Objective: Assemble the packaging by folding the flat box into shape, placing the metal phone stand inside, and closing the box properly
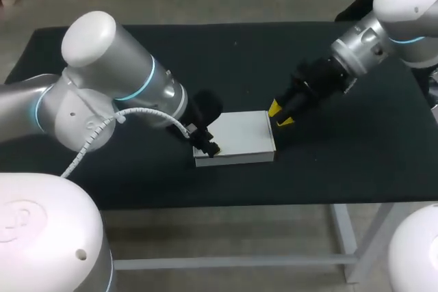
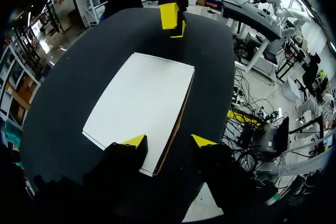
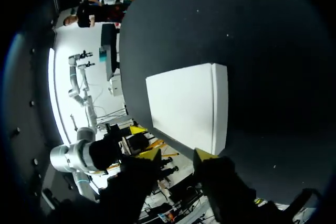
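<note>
White box (image 1: 238,135) on black table (image 1: 342,162). My left gripper (image 2: 168,142) is open, fingers straddling one box corner. My right gripper (image 3: 177,154) is open, just beside the box's opposite end.

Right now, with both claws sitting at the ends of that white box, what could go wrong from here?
The white box lies loose on the black table, so a push from the left claw, open astride its corner, may just slide it. The right claw sits at the opposite end; if both press in, they could crush the box. No phone stand shows in any view, so I cannot tell whether it is inside.
</note>
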You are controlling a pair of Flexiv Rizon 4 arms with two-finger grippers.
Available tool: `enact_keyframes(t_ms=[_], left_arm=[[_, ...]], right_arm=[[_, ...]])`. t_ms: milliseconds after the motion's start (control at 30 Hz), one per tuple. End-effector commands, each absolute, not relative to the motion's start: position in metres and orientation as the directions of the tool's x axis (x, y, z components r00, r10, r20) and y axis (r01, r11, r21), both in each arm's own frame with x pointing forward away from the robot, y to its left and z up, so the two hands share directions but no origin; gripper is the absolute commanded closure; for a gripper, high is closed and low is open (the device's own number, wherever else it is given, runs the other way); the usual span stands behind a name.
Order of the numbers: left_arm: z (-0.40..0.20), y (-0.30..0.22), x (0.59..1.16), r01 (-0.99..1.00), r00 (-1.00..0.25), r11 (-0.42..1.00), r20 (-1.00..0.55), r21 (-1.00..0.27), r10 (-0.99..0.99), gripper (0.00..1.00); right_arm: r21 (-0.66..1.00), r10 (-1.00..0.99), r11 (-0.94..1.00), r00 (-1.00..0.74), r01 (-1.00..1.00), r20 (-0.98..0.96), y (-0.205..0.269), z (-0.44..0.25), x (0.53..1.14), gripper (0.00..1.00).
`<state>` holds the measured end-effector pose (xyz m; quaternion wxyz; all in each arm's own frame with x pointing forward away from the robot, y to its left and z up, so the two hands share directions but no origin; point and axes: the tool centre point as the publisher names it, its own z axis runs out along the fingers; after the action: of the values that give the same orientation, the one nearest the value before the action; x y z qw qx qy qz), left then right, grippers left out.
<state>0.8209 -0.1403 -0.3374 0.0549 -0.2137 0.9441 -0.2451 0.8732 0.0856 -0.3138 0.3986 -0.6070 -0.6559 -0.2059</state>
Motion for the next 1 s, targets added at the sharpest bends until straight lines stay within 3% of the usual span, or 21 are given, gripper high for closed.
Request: enact_keyframes(t_ms=[33,367,867,1000], left_arm=[[-0.322,-0.141,0.807,-0.420,-0.885,0.780,0.019,-0.463,-0.466,0.00],[-0.312,-0.150,0.772,-0.602,-0.778,0.674,0.124,-0.428,-0.616,0.00],[-0.312,-0.150,0.772,-0.602,-0.778,0.674,0.124,-0.428,-0.616,0.00],[-0.317,-0.160,0.776,-0.745,-0.631,0.512,0.204,-0.428,-0.748,0.00]], right_arm=[[-0.115,0.630,0.145,-0.002,0.983,0.777,0.072,-0.293,0.871,0.00],[0.209,0.638,0.156,-0.260,0.965,0.725,0.039,-0.262,0.881,0.00],[0.228,0.637,0.147,-0.269,0.963,0.723,0.030,-0.257,0.884,0.00],[0.346,0.629,0.180,-0.378,0.921,0.679,0.020,-0.263,0.886,0.00]])
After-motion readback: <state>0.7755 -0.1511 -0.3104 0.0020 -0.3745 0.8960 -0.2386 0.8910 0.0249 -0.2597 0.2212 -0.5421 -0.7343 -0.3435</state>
